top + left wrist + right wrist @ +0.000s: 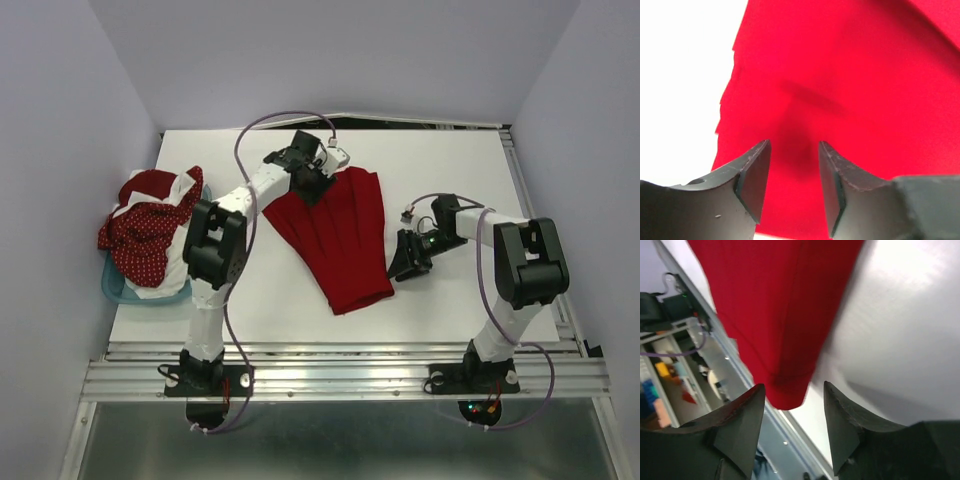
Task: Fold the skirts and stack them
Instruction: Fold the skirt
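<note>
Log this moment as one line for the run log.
red skirt: spread on table | left jaws: open over its far edge | right jaws: open beside its right edge | teal tub: other skirts heaped

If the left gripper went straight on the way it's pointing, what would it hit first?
The red skirt, spread right ahead of the left gripper; how near is hard to tell.

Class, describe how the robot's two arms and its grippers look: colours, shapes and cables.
The left arm and right arm have white links with chunky black joint housings. A thin purple cable loops along each. The left gripper and right gripper each have two matte dark-grey fingers, tapering to blunt tips with flat inner faces.
</note>
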